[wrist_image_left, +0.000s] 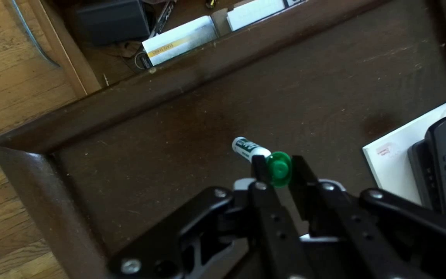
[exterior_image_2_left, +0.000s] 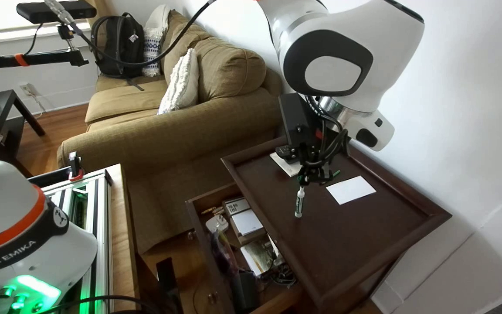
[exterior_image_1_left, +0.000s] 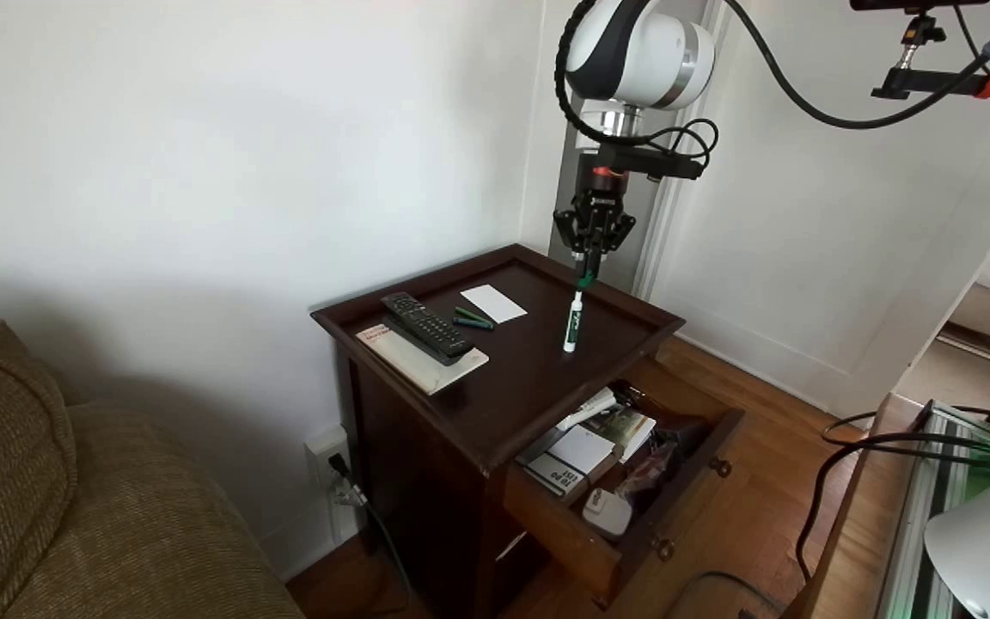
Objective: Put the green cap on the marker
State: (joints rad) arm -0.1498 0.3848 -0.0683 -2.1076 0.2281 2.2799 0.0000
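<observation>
The marker (exterior_image_1_left: 573,325), white with a green label, stands upright on the dark wooden table top; it also shows in an exterior view (exterior_image_2_left: 299,204). In the wrist view the marker (wrist_image_left: 246,148) appears slanted, its upper end partly behind a finger and the cap. The green cap (wrist_image_left: 279,169) is pinched between the two fingertips of my gripper (exterior_image_1_left: 588,268). The cap (exterior_image_1_left: 585,281) sits just above the marker's tip, close over it. I cannot tell whether cap and marker touch. The gripper (exterior_image_2_left: 314,172) points down.
A remote (exterior_image_1_left: 428,327) lies on a pale envelope (exterior_image_1_left: 413,365) at the table's edge. Green sticks (exterior_image_1_left: 473,320) lie beside a white paper slip (exterior_image_1_left: 493,303). An open drawer (exterior_image_1_left: 632,464) full of items juts out below the raised table rim (exterior_image_1_left: 461,434).
</observation>
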